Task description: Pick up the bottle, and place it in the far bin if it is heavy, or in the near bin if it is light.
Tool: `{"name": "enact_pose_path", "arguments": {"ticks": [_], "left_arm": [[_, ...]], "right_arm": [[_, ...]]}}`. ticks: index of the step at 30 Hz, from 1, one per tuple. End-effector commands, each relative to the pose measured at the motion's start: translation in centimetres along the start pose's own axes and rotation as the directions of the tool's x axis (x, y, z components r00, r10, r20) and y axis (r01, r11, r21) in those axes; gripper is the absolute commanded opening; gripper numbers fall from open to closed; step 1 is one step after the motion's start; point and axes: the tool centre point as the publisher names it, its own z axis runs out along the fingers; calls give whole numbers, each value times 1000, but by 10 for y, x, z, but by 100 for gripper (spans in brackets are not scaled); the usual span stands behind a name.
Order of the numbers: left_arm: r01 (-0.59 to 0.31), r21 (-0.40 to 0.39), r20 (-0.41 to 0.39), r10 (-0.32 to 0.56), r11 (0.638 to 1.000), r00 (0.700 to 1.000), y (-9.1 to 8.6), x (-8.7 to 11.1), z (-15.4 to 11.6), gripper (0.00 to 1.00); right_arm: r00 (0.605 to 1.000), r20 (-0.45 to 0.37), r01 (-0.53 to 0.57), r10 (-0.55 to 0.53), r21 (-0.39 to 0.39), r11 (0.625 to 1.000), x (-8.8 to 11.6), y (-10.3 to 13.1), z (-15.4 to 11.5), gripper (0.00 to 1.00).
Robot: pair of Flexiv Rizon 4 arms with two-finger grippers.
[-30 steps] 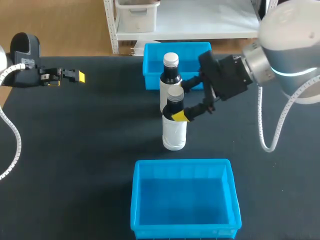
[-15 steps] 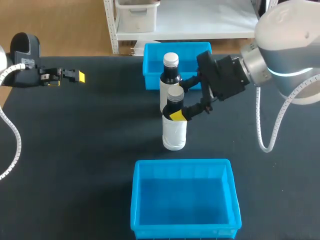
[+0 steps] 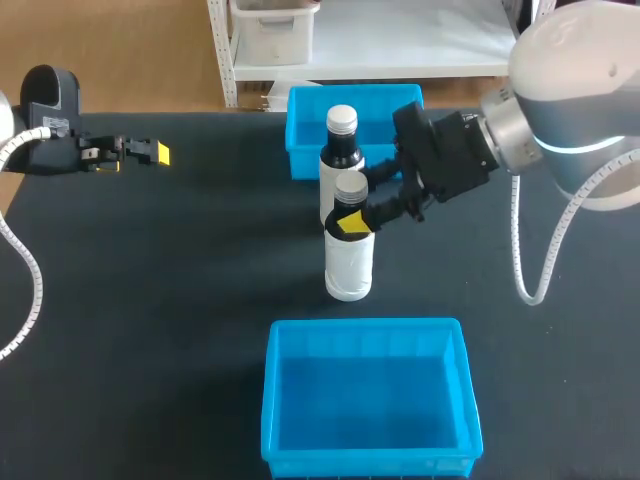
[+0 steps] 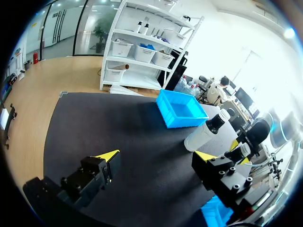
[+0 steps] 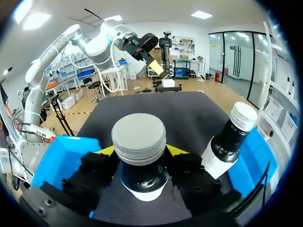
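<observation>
Bright overhead ceiling light; near bin casts soft shadow on matte black surface; white glare floods left wrist background.

No legible txt, nos. or labels on either bottle or bin.

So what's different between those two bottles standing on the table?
The near bottle has its dark neck between the right gripper's closing fingers; the far bottle stands free. The far bottle is close in front of the far bin, the near bottle farther out, toward the near bin. Both are upright, with white bodies, dark necks and pale caps.
</observation>
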Motion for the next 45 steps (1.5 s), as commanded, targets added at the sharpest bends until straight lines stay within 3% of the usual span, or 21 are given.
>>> {"name": "enact_pose_path", "arguments": {"ticks": [1, 7, 9, 11, 30, 45], "left_arm": [[0, 0, 0, 0, 1000, 1000, 0, 0, 0, 100], [0, 0, 0, 0, 1000, 1000, 0, 0, 0, 100], [0, 0, 0, 0, 1000, 1000, 0, 0, 0, 100], [0, 0, 0, 0, 1000, 1000, 0, 0, 0, 100], [0, 0, 0, 0, 1000, 1000, 0, 0, 0, 100], [0, 0, 0, 0, 1000, 1000, 0, 0, 0, 100]], "right_arm": [[1000, -1, 2, -2, 2, 1000, 0, 0, 0, 49], [1000, -5, 5, -4, 2, 1000, -1, 1, 0, 39], [1000, -5, 7, -7, 3, 1000, -2, 1, -1, 25], [1000, -7, 10, -10, 3, 1000, -4, 3, -2, 0], [997, -17, 77, -76, 67, 995, -45, 17, -67, 0], [999, -10, 54, -53, 98, 994, -40, 18, -116, 0]]}}
